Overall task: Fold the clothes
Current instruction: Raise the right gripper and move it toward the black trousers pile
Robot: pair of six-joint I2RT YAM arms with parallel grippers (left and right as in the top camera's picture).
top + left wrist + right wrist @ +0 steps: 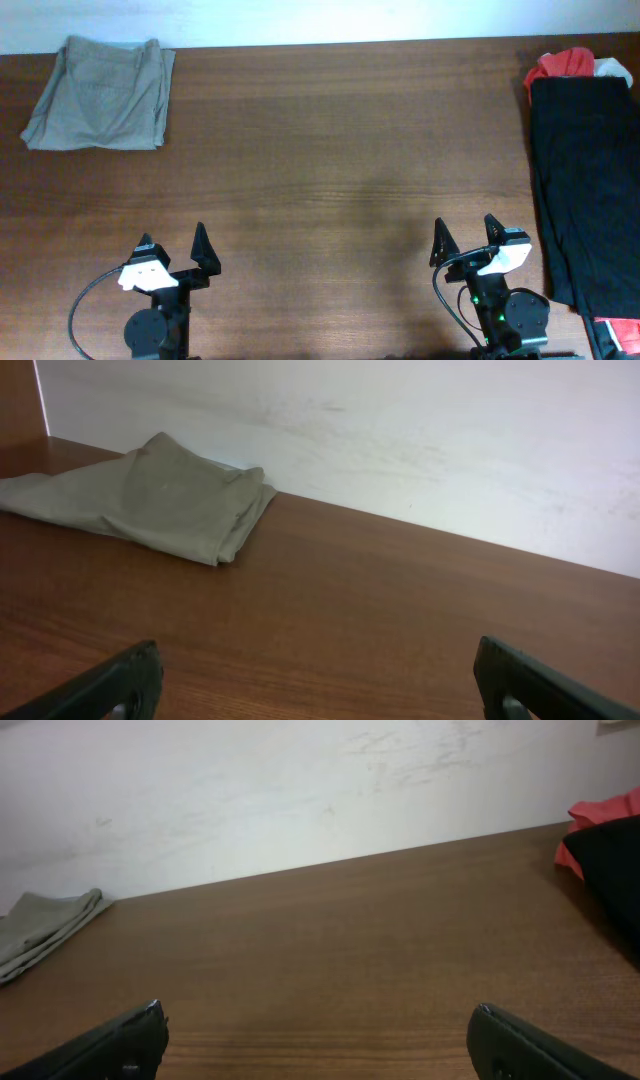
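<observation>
A folded khaki garment (100, 92) lies at the far left corner of the table; it also shows in the left wrist view (160, 498) and at the left edge of the right wrist view (40, 930). A black garment (585, 190) lies spread along the right edge, over a red garment (562, 63) and a white one (612, 69). The black and red pieces also show in the right wrist view (610, 855). My left gripper (172, 247) is open and empty near the front edge. My right gripper (465, 238) is open and empty near the front edge, left of the black garment.
The brown wooden table (340, 150) runs to a white wall (420, 430) at the back. A bit of red cloth (618, 335) shows at the front right corner under the black garment.
</observation>
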